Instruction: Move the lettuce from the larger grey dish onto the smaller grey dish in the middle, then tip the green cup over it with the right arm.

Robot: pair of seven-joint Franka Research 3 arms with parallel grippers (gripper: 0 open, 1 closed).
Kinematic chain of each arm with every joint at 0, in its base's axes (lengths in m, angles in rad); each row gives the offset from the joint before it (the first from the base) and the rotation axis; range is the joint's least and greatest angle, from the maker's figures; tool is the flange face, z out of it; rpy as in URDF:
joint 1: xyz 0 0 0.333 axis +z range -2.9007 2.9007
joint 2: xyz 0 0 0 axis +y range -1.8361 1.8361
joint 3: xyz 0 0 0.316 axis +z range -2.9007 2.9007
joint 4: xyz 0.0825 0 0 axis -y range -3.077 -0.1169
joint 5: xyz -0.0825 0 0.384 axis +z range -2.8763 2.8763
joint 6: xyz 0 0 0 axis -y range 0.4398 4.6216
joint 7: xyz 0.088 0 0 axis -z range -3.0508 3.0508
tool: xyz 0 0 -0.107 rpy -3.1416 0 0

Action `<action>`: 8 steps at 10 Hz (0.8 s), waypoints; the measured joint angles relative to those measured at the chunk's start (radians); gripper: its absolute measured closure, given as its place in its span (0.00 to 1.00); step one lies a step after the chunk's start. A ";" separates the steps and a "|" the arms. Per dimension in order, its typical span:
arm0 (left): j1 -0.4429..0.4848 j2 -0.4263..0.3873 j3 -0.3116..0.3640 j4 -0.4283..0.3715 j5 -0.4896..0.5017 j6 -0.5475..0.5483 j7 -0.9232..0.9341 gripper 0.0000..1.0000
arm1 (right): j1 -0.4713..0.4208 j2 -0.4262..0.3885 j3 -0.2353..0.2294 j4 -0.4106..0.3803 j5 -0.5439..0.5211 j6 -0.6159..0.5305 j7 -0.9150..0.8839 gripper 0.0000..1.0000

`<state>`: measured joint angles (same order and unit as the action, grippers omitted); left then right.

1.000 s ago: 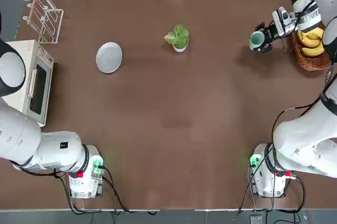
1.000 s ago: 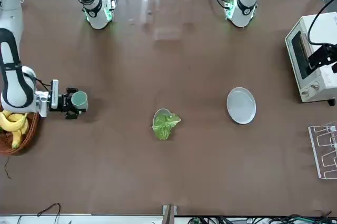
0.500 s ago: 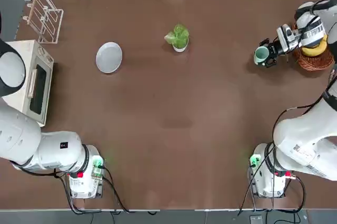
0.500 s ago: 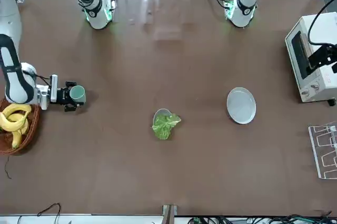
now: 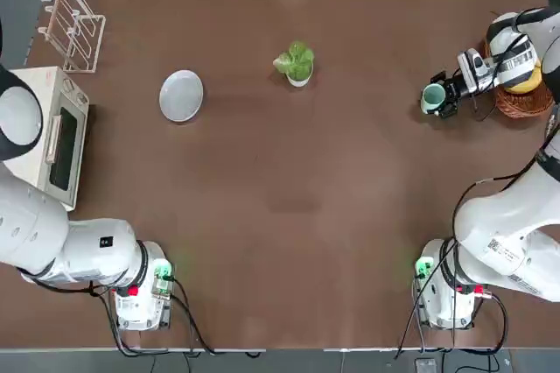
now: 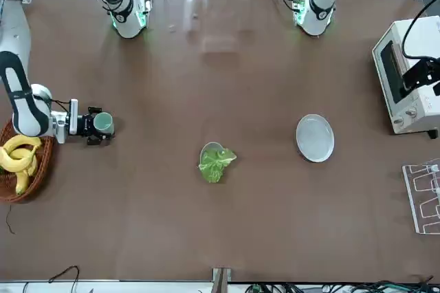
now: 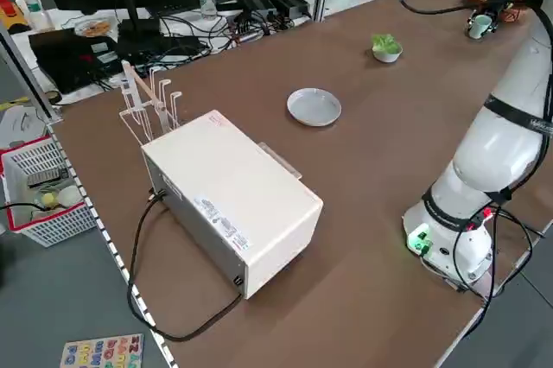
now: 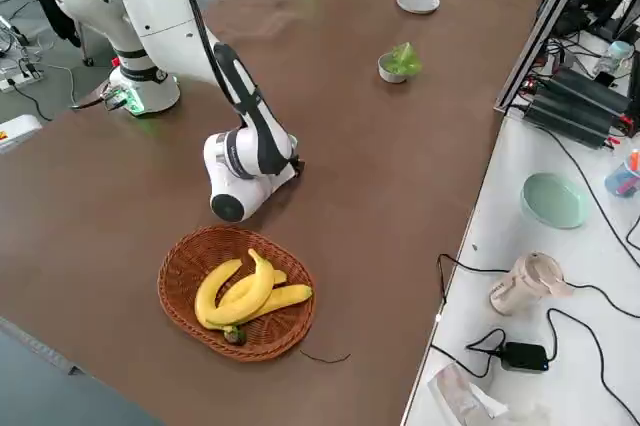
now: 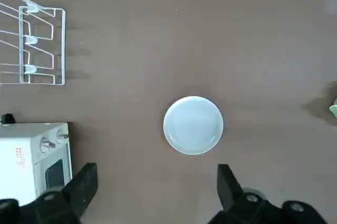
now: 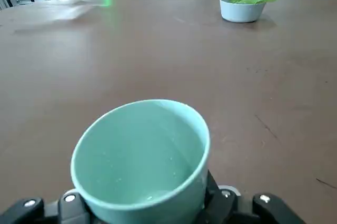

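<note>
- Top view, the robot's way, twelve o'clock at the far edge: the lettuce [image 5: 296,59] is seated in the smaller grey dish [image 5: 300,82], its leaves spilling over the rim.
- At nine o'clock from that dish, the larger grey dish [image 5: 181,95] is seen lying flat.
- At three o'clock, well apart, the green cup [image 5: 433,97] is pinched between the fingers of the right gripper [image 10: 146,200], mouth up.
- Just past it at three o'clock, bananas [image 8: 240,296] are held in a wicker basket [image 8: 180,291].
- The left gripper [image 9: 157,174] is parked near the white oven [image 5: 44,141], fingers spread.
</note>
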<state>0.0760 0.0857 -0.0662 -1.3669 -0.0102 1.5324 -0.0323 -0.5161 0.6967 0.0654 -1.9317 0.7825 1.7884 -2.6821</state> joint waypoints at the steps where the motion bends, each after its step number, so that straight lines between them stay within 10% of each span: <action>1: 0.001 0.000 0.000 0.000 0.000 0.000 0.000 0.00 | 0.000 0.000 0.000 0.000 0.000 0.002 0.000 0.30; 3: 0.002 0.000 0.000 0.000 0.000 0.000 0.000 0.00 | -0.004 0.000 0.000 0.000 0.000 0.009 0.000 0.03; 8: 0.002 0.000 0.000 0.000 0.000 0.000 0.000 0.00 | -0.023 0.000 0.000 0.002 0.000 0.008 0.000 0.00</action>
<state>0.0779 0.0857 -0.0662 -1.3669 -0.0102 1.5324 -0.0321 -0.5387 0.6969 0.0658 -1.9293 0.7824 1.7964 -2.6818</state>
